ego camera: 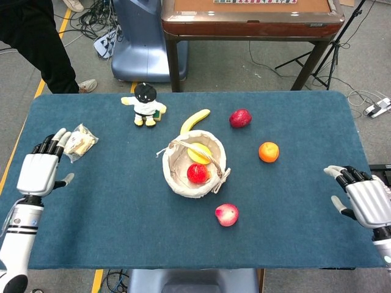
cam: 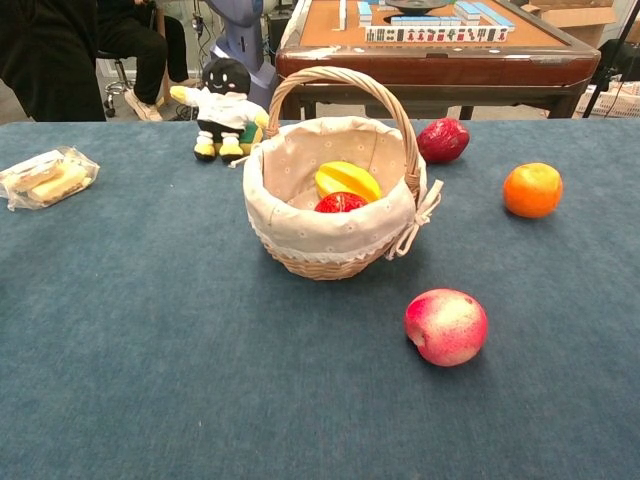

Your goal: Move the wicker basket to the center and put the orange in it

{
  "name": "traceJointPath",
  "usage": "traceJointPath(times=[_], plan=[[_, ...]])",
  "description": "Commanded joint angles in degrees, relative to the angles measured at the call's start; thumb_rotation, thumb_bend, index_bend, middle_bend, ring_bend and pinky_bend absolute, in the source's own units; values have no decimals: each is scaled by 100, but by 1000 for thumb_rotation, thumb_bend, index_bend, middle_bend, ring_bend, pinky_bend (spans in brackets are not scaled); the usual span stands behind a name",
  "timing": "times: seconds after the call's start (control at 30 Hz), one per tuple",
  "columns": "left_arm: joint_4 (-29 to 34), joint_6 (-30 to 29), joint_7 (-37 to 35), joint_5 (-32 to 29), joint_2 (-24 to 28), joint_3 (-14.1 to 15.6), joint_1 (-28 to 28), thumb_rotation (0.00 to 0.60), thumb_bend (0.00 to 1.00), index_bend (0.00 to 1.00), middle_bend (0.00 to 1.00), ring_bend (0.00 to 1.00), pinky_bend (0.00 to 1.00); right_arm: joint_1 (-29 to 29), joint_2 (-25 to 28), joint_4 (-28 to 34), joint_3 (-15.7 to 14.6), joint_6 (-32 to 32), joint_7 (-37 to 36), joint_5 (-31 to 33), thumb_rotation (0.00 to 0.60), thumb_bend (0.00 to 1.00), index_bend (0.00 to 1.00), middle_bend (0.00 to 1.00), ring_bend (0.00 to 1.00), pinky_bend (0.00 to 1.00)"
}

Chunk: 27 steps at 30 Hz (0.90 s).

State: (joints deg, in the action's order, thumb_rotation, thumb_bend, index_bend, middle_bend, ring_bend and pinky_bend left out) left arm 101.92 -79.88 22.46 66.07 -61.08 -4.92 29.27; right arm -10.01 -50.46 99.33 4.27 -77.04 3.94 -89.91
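Note:
The wicker basket (ego camera: 194,163) (cam: 335,190) with a white cloth lining stands near the middle of the blue table, holding a yellow fruit (cam: 347,180) and a red fruit (cam: 341,203). The orange (ego camera: 268,151) (cam: 532,189) lies on the cloth to the basket's right, apart from it. My left hand (ego camera: 40,169) hovers open at the table's left edge, far from the basket. My right hand (ego camera: 361,199) is open at the right edge, right of and nearer than the orange. Neither hand shows in the chest view.
A pink-red apple (ego camera: 226,214) (cam: 446,326) lies in front of the basket. A dark red fruit (ego camera: 240,118), a banana (ego camera: 195,118) and a small doll (ego camera: 145,104) sit behind it. A wrapped snack (ego camera: 76,143) lies at the left. A wooden table (ego camera: 250,15) stands beyond.

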Motion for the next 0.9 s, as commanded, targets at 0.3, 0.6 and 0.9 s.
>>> traceJointPath(times=[0.3,0.6,0.9], plan=[[91,-462,-287,487,300,281,-738,600,205,68,62,99,216,-800,-101,317,178,1166,453,408,600,270,191,231,211,386],[115,-696,-330,644,304,359,-1178,600,205,68,62,99,211,-1530,-354,227,397,2104,720,961,600,267,98,158,147,387],[165,-696,-466,664,356,366,-1435,600,205,68,62,99,196,-2240,-860,-259,525,2995,1211,1826,600,267,98,153,143,387]])
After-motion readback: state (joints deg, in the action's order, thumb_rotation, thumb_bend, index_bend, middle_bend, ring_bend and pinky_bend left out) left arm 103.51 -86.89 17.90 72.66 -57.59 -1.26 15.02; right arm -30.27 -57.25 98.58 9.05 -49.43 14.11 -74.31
